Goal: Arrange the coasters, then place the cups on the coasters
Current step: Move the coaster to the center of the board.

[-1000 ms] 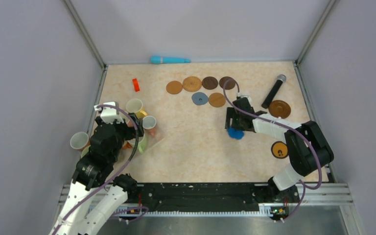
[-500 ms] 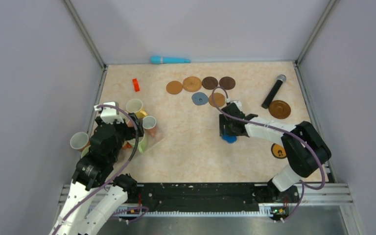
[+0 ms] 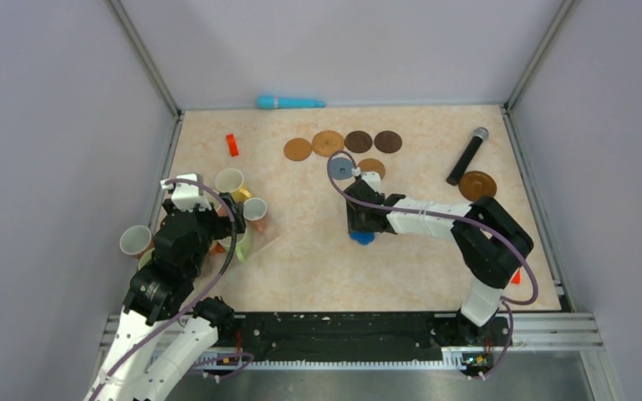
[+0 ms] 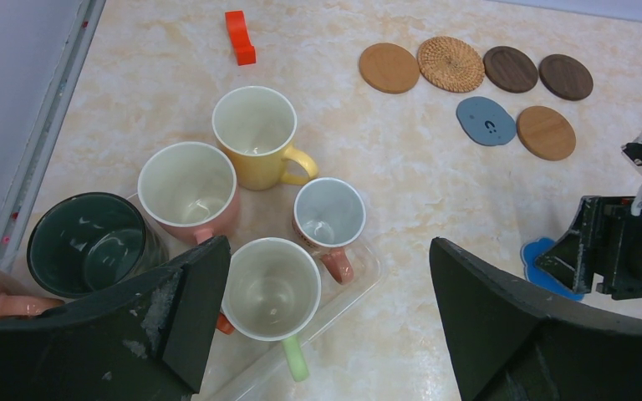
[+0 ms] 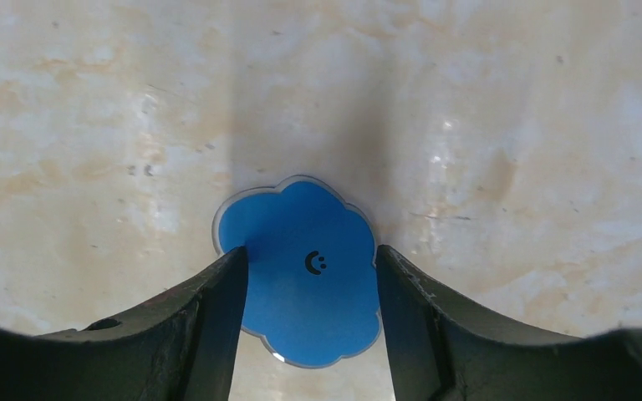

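Six coasters lie at the back: tan (image 3: 298,149), woven (image 3: 328,143), two dark brown (image 3: 358,141) (image 3: 388,141), grey-blue (image 3: 342,168) and tan (image 3: 372,167). Another brown coaster (image 3: 476,185) lies at the right. My right gripper (image 5: 311,255) is low over the table middle, with its fingers against both edges of the blue scalloped coaster (image 5: 309,292) (image 3: 362,238). Several cups cluster at the left: yellow (image 4: 255,134), pink (image 4: 188,188), dark (image 4: 88,242), pink-handled (image 4: 328,213) and green-handled (image 4: 272,288). My left gripper (image 4: 326,334) hangs open above them, holding nothing.
A clear tray (image 4: 364,271) lies under some of the cups. A black microphone (image 3: 468,155) lies at the back right and a teal object (image 3: 290,103) against the back wall. Red blocks sit at the back left (image 3: 232,144) and beside the right arm (image 3: 515,276).
My right gripper slid left across the table, the blue scalloped coaster moving with it, and its fingers drew in against the coaster's edges. The left arm stayed still.
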`<act>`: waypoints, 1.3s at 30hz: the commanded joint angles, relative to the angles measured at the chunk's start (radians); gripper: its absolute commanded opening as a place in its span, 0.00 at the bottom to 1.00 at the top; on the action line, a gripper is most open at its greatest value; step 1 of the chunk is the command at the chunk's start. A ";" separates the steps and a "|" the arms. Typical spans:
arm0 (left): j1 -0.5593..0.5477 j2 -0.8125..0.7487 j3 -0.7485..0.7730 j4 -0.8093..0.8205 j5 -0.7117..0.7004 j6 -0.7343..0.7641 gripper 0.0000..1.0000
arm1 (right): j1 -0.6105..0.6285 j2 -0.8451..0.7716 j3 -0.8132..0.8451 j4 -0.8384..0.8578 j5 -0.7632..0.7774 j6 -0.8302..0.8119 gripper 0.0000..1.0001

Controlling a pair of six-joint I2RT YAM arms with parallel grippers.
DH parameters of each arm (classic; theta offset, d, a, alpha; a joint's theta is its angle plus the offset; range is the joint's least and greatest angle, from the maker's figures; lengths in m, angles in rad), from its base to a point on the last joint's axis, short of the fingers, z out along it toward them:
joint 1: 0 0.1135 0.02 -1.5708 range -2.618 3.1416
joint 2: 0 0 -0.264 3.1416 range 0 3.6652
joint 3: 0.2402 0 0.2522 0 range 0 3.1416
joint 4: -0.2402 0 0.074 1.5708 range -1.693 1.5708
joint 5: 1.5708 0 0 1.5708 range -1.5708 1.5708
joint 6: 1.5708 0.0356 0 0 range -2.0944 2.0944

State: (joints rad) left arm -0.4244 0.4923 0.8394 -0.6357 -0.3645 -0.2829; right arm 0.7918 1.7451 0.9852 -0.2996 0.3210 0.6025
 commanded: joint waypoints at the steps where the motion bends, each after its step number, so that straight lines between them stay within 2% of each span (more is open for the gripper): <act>1: -0.002 -0.013 -0.005 0.042 -0.009 -0.004 0.94 | 0.045 0.174 -0.001 -0.086 -0.111 0.051 0.56; 14: -0.002 -0.010 -0.006 0.041 -0.017 -0.005 0.94 | 0.057 0.418 0.347 -0.035 -0.078 -0.053 0.54; 20: -0.002 -0.008 -0.006 0.040 -0.021 -0.004 0.94 | 0.056 0.478 0.499 -0.099 -0.033 -0.114 0.55; 24: -0.002 -0.007 -0.006 0.040 -0.021 -0.004 0.94 | 0.056 0.364 0.444 -0.098 -0.028 -0.188 0.61; 28: -0.002 -0.008 -0.005 0.041 -0.020 -0.004 0.94 | 0.056 0.179 0.268 -0.015 -0.084 -0.307 0.67; 32: -0.002 -0.013 -0.005 0.041 -0.017 -0.005 0.94 | 0.056 0.000 0.106 0.050 -0.213 -0.398 0.88; 33: -0.002 -0.014 -0.005 0.041 -0.019 -0.005 0.94 | 0.056 -0.024 0.079 0.047 -0.231 -0.408 0.90; 39: -0.002 -0.014 -0.006 0.039 -0.015 -0.006 0.94 | 0.056 -0.132 -0.038 0.052 -0.256 -0.418 0.93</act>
State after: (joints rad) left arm -0.4244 0.4866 0.8394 -0.6357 -0.3752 -0.2855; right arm 0.8364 1.6913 0.9924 -0.2745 0.1131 0.2234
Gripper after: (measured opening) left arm 0.941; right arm 0.922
